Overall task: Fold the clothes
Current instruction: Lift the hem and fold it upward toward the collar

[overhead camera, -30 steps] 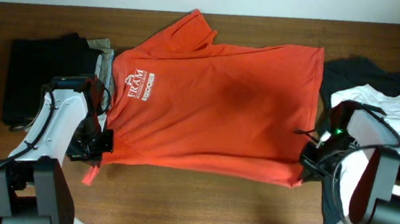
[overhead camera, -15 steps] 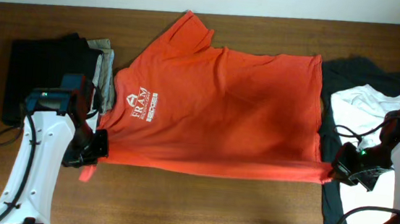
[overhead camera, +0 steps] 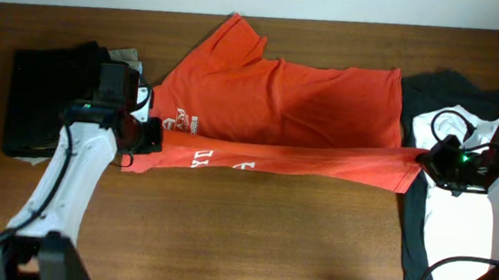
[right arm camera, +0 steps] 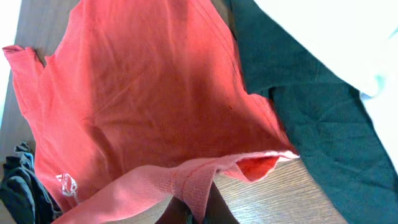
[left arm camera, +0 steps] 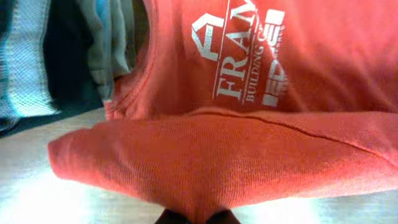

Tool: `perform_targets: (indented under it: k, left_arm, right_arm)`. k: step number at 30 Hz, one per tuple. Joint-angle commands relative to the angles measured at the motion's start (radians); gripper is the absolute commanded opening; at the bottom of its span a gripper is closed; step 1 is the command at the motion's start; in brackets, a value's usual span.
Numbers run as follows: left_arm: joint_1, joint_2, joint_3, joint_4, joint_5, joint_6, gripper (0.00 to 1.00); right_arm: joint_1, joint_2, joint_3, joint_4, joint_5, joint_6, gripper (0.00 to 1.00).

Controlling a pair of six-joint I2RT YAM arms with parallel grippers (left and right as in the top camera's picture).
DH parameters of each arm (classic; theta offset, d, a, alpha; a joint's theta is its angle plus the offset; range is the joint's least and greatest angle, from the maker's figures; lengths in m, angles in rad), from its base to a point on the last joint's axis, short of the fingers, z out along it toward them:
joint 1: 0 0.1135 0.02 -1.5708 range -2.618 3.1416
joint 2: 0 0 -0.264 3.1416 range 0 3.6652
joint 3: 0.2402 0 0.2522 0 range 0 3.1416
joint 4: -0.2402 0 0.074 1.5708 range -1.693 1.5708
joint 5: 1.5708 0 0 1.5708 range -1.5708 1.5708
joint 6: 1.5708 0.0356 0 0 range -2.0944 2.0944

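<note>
Hidden / cut off: in both wrist views the fingers are almost wholly covered by cloth, and only dark tips show at the bottom edge. In the overhead view the right arm runs off the right edge and the left arm's base is cut by the bottom edge. White marks on the raised band of cloth are too broken to read.

T-shirt point(overhead camera: 306, 109): orange-red, lying mid-table on the wooden table point(overhead camera: 268, 241). Its long axis runs left to right in the frame, neck end at left and hem at right. One sleeve points to the upper edge. The near long edge is raised and turned over as a narrow band, stretched taut from left to right between the two pincers and lying across the lower part of the shirt.

Left gripper point(overhead camera: 148, 137): closed on the band's left end, by the neck. In the left wrist view the cloth bulges over the tips.
Right gripper point(overhead camera: 429, 162): closed on the band's right end at the hem corner. In the right wrist view the fabric bunches into the tips.

Writing, left wrist view: white house-shaped logo, "FRAM", and smaller "BUILDING" beneath, the rest cut off. The text runs steeply upward in the frame. A blocky white word beside it cannot be read.

Surroundings: black folded garment point(overhead camera: 41, 94) with a beige one point(overhead camera: 130, 57) at left, touching the neck end. Dark garment point(overhead camera: 444, 89) and white shirt point(overhead camera: 455, 221) at right.
</note>
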Motion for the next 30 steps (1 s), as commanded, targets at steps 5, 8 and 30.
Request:
perform_targets:
  k: [5, 8, 30]
  left_arm:
    - [-0.007, 0.14, 0.002, 0.202, -0.01, 0.079, 0.06]
    - [-0.007, 0.155, 0.003, 0.332, -0.01, 0.078, 0.2]
    - [0.12, 0.171, -0.219, 0.307, -0.12, 0.045, 0.01]
  right_arm:
    - [0.081, 0.19, 0.011, 0.153, -0.003, 0.016, 0.04]
    - [0.081, 0.2, 0.011, 0.24, -0.007, 0.016, 0.04]
    - [0.08, 0.203, -0.187, 0.104, 0.216, -0.071, 0.36]
